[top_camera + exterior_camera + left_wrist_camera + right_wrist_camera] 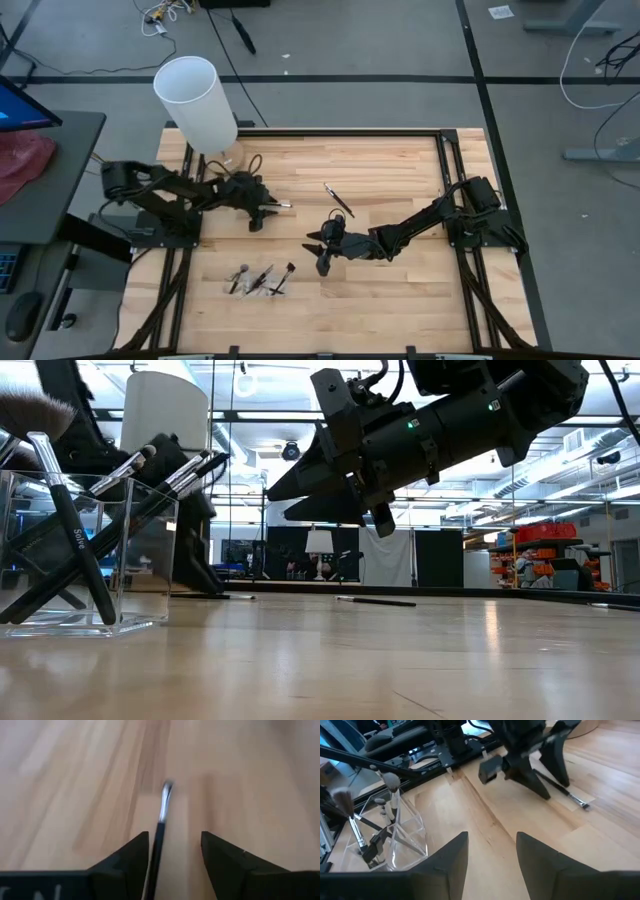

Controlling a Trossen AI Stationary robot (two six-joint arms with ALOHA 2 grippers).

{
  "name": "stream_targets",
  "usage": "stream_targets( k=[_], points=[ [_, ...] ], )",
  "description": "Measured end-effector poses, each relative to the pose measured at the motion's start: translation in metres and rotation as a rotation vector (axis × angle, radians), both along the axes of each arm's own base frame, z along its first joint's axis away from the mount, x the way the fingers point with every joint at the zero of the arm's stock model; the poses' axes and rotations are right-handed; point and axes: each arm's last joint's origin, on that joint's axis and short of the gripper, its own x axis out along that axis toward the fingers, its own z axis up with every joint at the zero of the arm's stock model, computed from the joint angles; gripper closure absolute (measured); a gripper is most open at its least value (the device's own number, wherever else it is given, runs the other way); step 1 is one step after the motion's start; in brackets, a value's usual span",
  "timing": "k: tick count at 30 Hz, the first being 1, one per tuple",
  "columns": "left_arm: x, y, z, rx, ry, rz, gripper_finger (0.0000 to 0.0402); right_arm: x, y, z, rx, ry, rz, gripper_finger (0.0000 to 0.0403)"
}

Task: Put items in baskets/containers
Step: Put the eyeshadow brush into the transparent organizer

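My left gripper point(262, 210) is open and points down at the table. Its fingers stand on either side of a dark brush point(159, 840) with a silver ferrule point(164, 807), which lies flat on the wood point(567, 794). My right gripper point(490, 862) is open and holds nothing; it hovers above the table's middle point(321, 250). The clear tray point(400, 837) stands near the table's near edge point(262, 280), with several brushes point(75, 540) leaning in it. Another brush point(338, 198) lies on the table beyond the right gripper. My left gripper has the brush's dark handle point(156, 852) close along the inner side of one finger point(132, 857). I cannot tell whether that finger touches it. The fingers come from above and the brush lies flat on the table.
A tall white cylinder point(197, 100) stands at the far left corner, behind the left arm. Black frame rails point(445, 180) run along the table's sides. Bare wood lies between the two grippers and right of the tray.
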Motion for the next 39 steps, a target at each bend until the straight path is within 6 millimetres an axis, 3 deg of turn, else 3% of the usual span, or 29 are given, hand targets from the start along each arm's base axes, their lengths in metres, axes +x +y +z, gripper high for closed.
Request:
stream_targets(
  k=[9,18,24,33,39],
  points=[
    [0.009,0.005,-0.019,-0.031,-0.045,-0.005,0.0272,0.000,0.000,0.001,-0.010,-0.011,-0.012,0.0234],
    [0.010,0.004,-0.028,-0.072,-0.026,-0.040,0.0384,0.000,0.000,0.001,-0.009,-0.014,-0.013,0.0234],
    [0.010,0.004,-0.026,-0.104,-0.060,-0.010,0.0382,0.000,0.000,0.001,-0.009,-0.015,-0.013,0.0234],
    [0.014,0.003,-0.008,-0.179,-0.180,-0.004,0.0391,0.000,0.000,0.000,0.019,-0.011,-0.024,0.0234],
    [0.015,0.002,0.001,-0.216,-0.232,-0.024,0.0401,0.003,0.001,-0.024,0.062,0.028,-0.038,0.0234]
  ],
)
